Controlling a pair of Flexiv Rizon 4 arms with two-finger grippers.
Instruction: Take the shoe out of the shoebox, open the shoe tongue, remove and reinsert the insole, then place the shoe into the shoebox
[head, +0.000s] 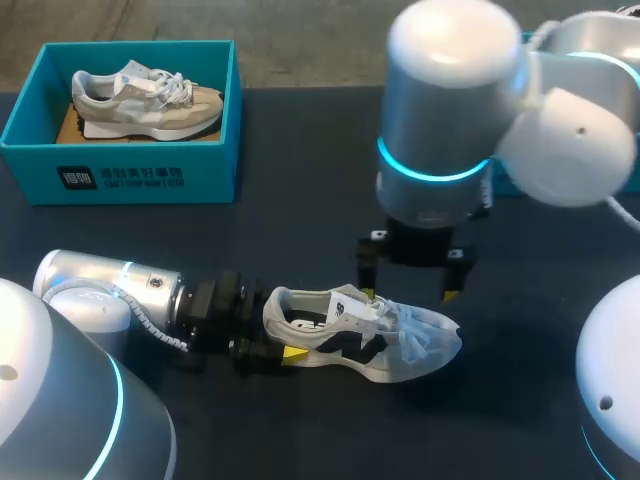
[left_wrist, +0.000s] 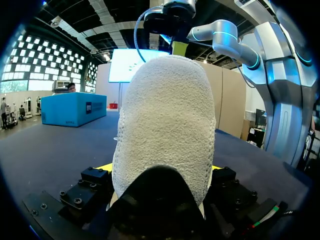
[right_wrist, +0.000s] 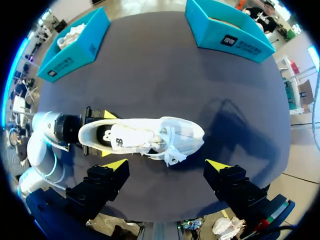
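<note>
On tabletop (head: 300, 180), shoe (head: 360, 335) sits outside shoebox (head: 120, 175), heel clamped in our left pincer (head: 280, 335). Our right pincer (head: 409, 290) hangs spread apart above tongue (head: 348, 305). We judge tongue-opening in hand; next: lower, pinch tongue, lift.

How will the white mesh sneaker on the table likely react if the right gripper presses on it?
The white mesh sneaker probably will not slide: the left gripper clamps its heel from both sides. Its thin, translucent toe looks soft, so it likely dents under the open right gripper. Loose laces may snag.
</note>
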